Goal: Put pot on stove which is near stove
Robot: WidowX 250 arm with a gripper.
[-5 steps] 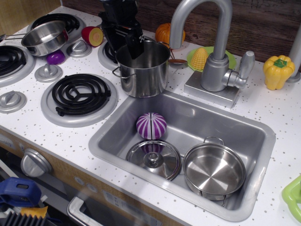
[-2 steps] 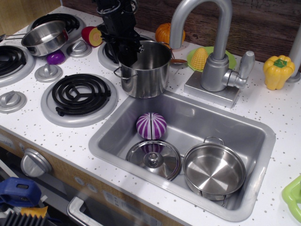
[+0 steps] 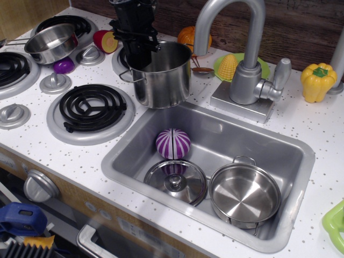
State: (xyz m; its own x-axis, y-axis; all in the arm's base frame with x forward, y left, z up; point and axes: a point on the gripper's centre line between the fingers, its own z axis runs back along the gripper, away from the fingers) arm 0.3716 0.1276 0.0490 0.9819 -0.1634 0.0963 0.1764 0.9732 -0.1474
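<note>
The tall shiny steel pot (image 3: 163,81) is at the sink's back left corner, beside the faucet. My black gripper (image 3: 137,49) comes down from above and is shut on the pot's left rim, one finger inside and one outside. The pot's base is at or just above the counter; I cannot tell if it touches. A black coil stove (image 3: 92,107) in a silver ring lies just left of the pot. Another stove (image 3: 121,60) behind the pot is mostly hidden by the gripper and pot.
A sink (image 3: 293,156) holds a purple striped ball (image 3: 173,143), a lid (image 3: 175,181) and a low steel pan (image 3: 244,193). A faucet (image 3: 244,70) stands right of the pot. A shallow pan (image 3: 51,43) sits on a back left burner. Grey knobs (image 3: 55,82) lie between the burners.
The gripper has moved the pot a little to the left and up, toward the burners. Nothing else has moved.
</note>
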